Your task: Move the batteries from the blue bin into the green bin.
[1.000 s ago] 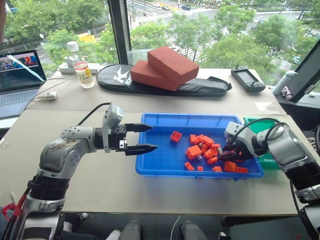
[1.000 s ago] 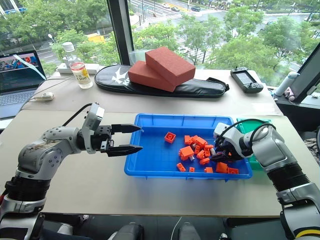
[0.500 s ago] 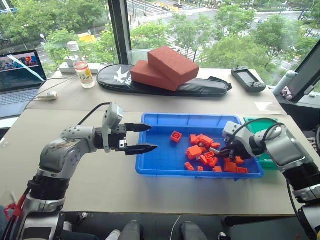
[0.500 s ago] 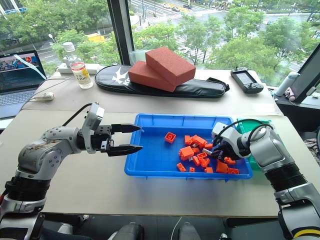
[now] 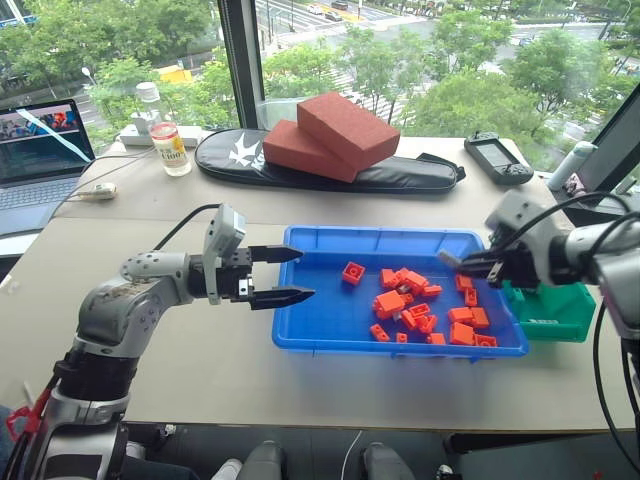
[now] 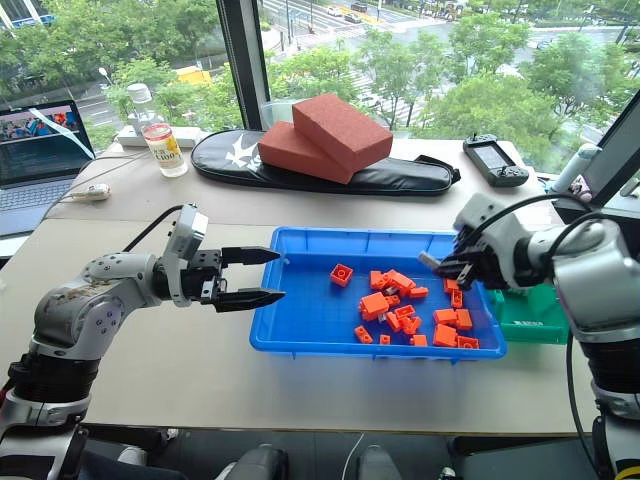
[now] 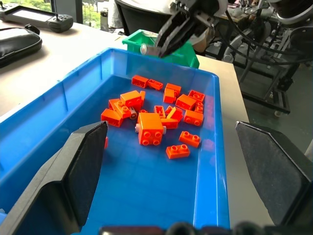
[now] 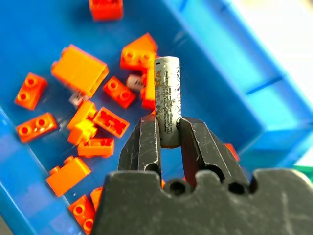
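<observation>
The table (image 5: 230, 370) is carrying the blue bin (image 5: 330, 325), which is sitting near its front edge. The green bin (image 5: 560, 305) is standing just beside the blue bin's right end. The left gripper (image 5: 285, 275) is hovering at the blue bin's left rim, its fingers spread wide and holding nothing. The right gripper (image 5: 450, 265) is hanging above the blue bin's right end, short of the green bin, with its fingers (image 8: 146, 144) pinching one battery (image 8: 167, 100) by its lower part, so the battery is sticking out past the fingertips. Orange bricks (image 5: 410, 305) are lying scattered in the blue bin's right half. Among them, at least one more battery (image 7: 138, 128) is peeking out beside a large brick (image 7: 150, 129) in the middle of the pile.
</observation>
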